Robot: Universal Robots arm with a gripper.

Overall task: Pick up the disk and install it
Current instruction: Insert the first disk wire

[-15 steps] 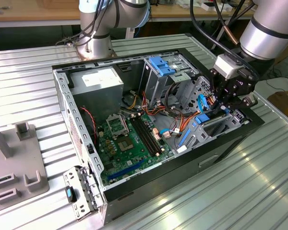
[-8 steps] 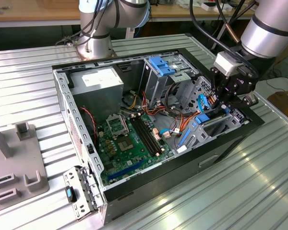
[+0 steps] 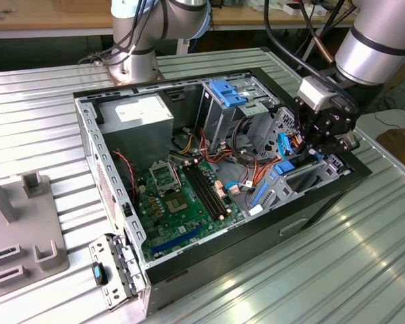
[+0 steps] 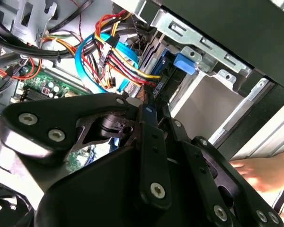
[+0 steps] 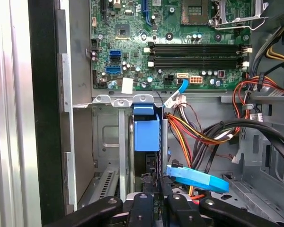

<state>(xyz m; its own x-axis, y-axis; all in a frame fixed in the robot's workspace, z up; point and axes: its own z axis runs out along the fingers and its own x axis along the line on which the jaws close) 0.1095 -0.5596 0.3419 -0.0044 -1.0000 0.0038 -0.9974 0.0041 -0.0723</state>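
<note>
gripper [image 3: 317, 145] – low inside the open PC case [image 3: 189, 266], at the drive bay | fingers clamped on the disk [image 5: 146, 135] – edge-on in the bay slot, beside the motherboard [image 5: 170, 42]

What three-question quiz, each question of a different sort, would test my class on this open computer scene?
1. True or false: the claw hangs over the power supply.
2. Multiple choice: the latch on top of the metal cage is A red, B blue, C green.
3. Short answer: name the green board on the floor of the case.

Key: 1 false, it is at the case's end on the exterior view's right. 2 B. 3 motherboard.
</note>
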